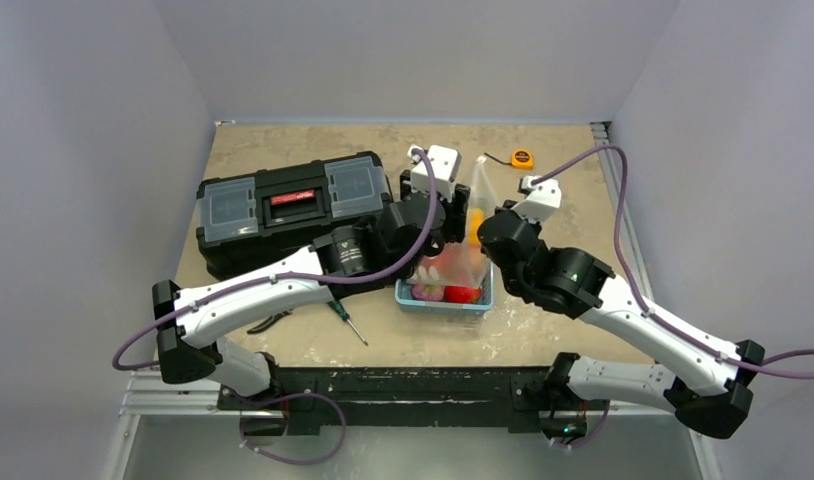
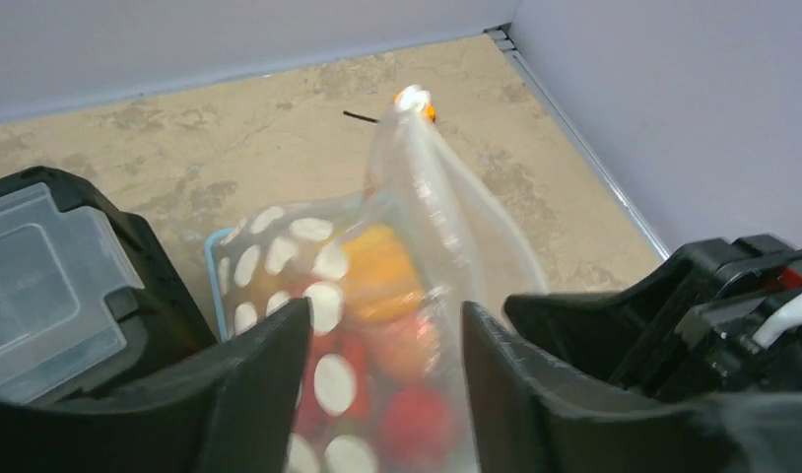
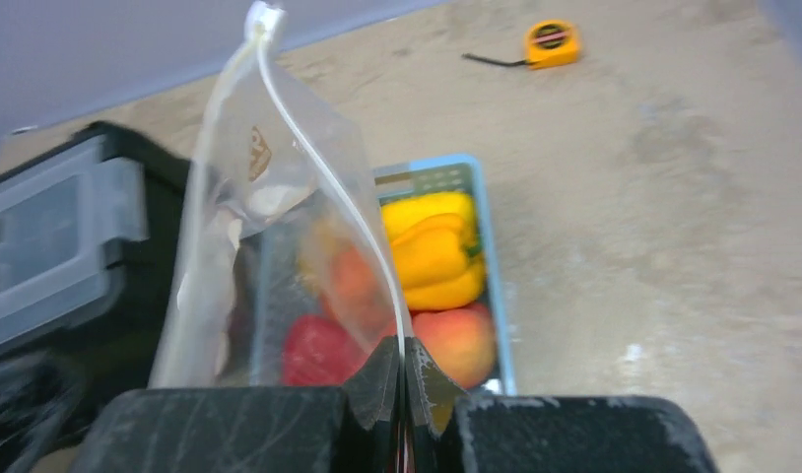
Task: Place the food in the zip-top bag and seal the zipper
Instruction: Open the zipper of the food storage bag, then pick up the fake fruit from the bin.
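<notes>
The clear dotted zip-top bag (image 1: pixel 475 215) stands upright over the light blue basket (image 1: pixel 488 300). My right gripper (image 3: pixel 402 360) is shut on the whitish zipper (image 3: pixel 318 158) at the bag's edge, and the strip runs up from the jaws to the bag's top corner. My left gripper (image 2: pixel 385 370) is open, with the dotted bag (image 2: pixel 417 227) showing between its fingers. A yellow pepper (image 3: pixel 432 246) and a peach-coloured fruit (image 3: pixel 458 340) lie in the basket beside the bag. Red (image 3: pixel 316 350) and orange (image 3: pixel 353 281) pieces show through the plastic; I cannot tell if they are inside the bag.
A black toolbox (image 1: pixel 283 205) stands left of the basket, close to my left arm. An orange tape measure (image 1: pixel 522 158) lies at the back. A screwdriver (image 1: pixel 348 322) and a dark hand tool (image 1: pixel 268 322) lie near the front left. Walls close the sides.
</notes>
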Tool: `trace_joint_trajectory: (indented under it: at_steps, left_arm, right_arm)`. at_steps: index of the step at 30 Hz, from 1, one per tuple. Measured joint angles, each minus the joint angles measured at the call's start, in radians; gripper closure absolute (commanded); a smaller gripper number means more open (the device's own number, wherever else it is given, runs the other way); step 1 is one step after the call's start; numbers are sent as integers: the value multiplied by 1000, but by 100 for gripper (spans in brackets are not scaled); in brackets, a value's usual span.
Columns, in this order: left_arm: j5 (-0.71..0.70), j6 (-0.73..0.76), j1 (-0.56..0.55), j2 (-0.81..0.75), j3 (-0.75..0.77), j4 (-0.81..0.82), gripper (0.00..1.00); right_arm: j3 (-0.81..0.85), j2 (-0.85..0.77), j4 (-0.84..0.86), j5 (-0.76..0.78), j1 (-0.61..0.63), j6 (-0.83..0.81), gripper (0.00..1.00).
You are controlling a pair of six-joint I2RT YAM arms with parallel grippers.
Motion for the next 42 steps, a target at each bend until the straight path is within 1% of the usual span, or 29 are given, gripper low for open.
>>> trace_joint_trajectory:
  at_steps: [2, 4, 6, 9, 11, 13, 16, 18, 22, 25, 28, 31, 32, 34, 36, 37, 40, 42]
  left_arm:
    - [14, -40, 2, -2, 30, -55, 14]
    - [66, -77, 14, -18, 47, -100, 11]
    - [148, -123, 39, -49, 47, -146, 8]
    - [293, -186, 110, -122, 21, -185, 7]
    - [370, -222, 163, -187, -20, -197, 7]
    - [424, -240, 201, -255, -68, -210, 7]
    - [486, -243, 206, -336, -134, -225, 7]
    - [514, -244, 204, -366, -168, -230, 7]
    - [554, -253, 204, -400, -244, -244, 7]
    - [575, -267, 204, -412, -289, -260, 7]
    - [591, -277, 204, -423, -318, -264, 8]
    - [599, -282, 204, -436, -338, -272, 8]
    - [599, -286, 204, -439, -345, -272, 8]
    - [600, -296, 204, -445, -358, -276, 9]
    - [603, -304, 204, -450, -372, -277, 10]
    - [606, -307, 204, -452, -382, -277, 11]
    - [623, -323, 204, -455, -409, -278, 13]
    - [641, -332, 204, -455, -426, -277, 13]
  right_arm:
    - [16, 6, -60, 98, 0, -10, 100]
    - [45, 14, -132, 227, -2, -24, 100]
    - [65, 13, -182, 332, -8, -43, 100]
    - [69, 9, -236, 448, -25, -77, 100]
    - [69, 7, -268, 494, -42, -102, 100]
    - [66, 1, -267, 510, -58, -157, 100]
    - [19, -35, -179, 501, -104, -307, 100]
    - [0, -52, -146, 475, -137, -366, 100]
    - [3, -64, -122, 463, -161, -439, 100]
    - [52, -69, -142, 472, -162, -483, 100]
    - [62, -117, -92, 475, -164, -582, 100]
    - [0, -190, -6, 457, -166, -684, 100]
    - [-18, -205, -4, 438, -168, -682, 100]
    - [-37, -195, -12, 362, -172, -628, 100]
    - [-74, -151, 21, 237, -172, -568, 100]
    - [-119, -127, 68, 160, -172, -549, 100]
    - [-305, -69, 214, -45, -172, -520, 100]
    - [-424, -47, 269, -151, -170, -511, 100]
